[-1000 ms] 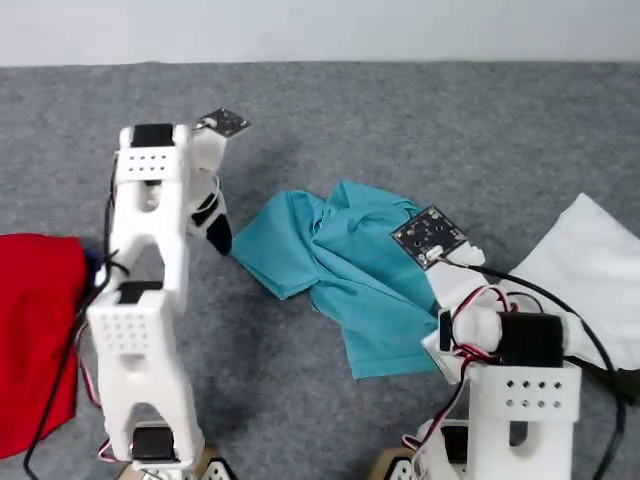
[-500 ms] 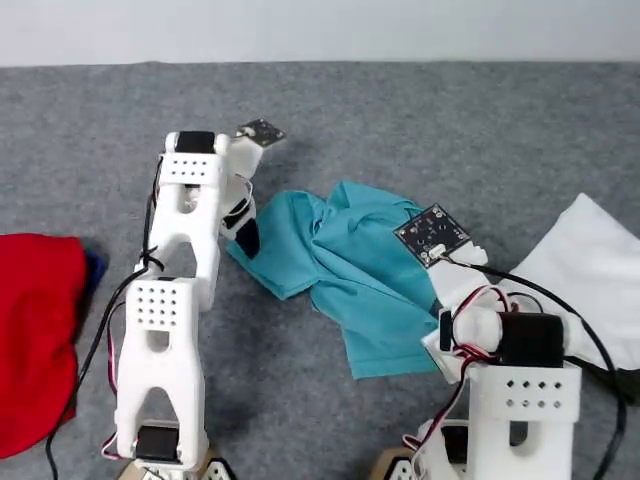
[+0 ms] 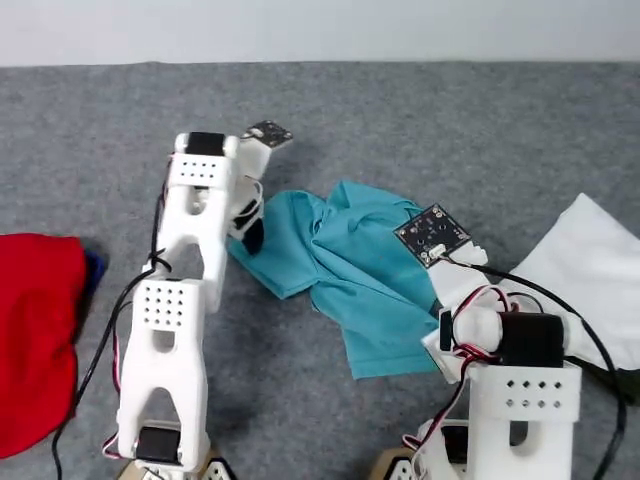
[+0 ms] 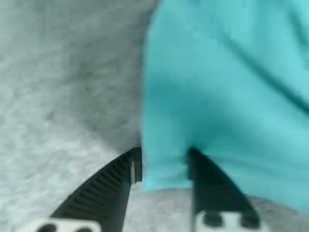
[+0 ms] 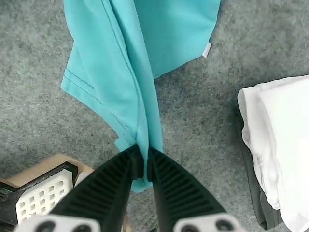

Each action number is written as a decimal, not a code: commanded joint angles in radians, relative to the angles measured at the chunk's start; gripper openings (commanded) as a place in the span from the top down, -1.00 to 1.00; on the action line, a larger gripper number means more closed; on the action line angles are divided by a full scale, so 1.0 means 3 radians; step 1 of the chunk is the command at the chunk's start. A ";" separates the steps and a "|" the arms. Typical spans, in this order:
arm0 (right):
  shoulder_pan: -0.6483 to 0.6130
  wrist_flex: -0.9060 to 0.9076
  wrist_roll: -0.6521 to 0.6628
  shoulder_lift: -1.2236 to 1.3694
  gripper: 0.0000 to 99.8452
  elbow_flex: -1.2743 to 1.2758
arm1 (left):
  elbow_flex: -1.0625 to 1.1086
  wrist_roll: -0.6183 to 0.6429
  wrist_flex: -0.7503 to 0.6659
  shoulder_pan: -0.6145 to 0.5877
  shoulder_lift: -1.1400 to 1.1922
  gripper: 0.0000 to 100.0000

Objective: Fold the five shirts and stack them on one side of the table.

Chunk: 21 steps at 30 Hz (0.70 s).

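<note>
Left gripper [image 4: 161,160] nearer shirt [image 3: 352,255] (grey table [image 3: 470,130])

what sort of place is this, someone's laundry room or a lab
Probably a robotics lab bench, not a home: a left arm and right arm with bare wiring stand at a grey carpeted table, with a teal shirt, red shirt and white shirt laid out.
</note>
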 commanded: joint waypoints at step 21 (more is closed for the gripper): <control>0.0054 0.0043 -0.0026 -0.0054 0.98 -0.1386 | 0.0621 0.0552 0.0056 -0.0092 -0.2639 0.99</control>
